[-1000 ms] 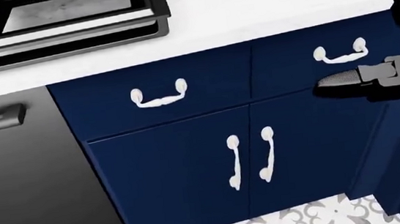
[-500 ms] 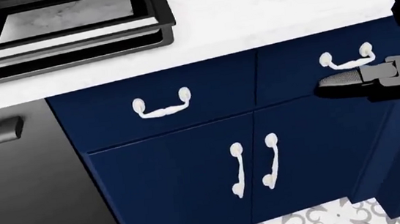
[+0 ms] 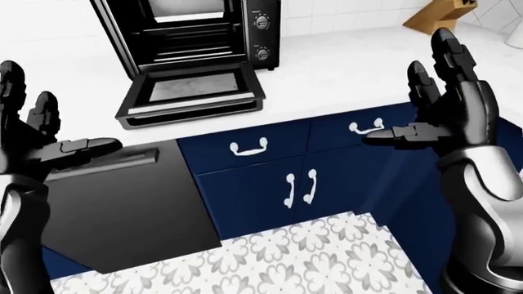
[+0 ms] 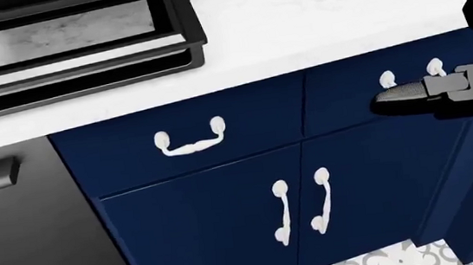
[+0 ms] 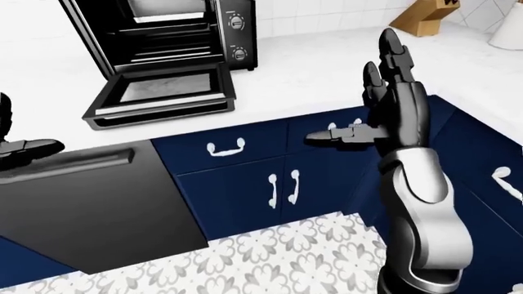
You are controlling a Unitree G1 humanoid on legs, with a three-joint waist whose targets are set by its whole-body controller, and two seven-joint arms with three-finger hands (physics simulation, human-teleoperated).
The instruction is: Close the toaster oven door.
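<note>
Left-eye view is showing the toaster oven [image 3: 192, 37] with its door [image 3: 192, 95] hanging open over the counter [image 3: 327, 67]; both hands, left hand [image 3: 37, 144] and right hand [image 3: 446, 107], are hovering spread, near blue cabinets [image 3: 270, 184].

White counter [image 3: 343, 67] w/ navy cabinets [image 3: 270, 184], black dishwasher [image 3: 122, 208], patterned floor tiles [image 3: 278, 257], white tiled wall [image 3: 343, 9].

Bright, even, sharp renders with only soft, faint shadows.
</note>
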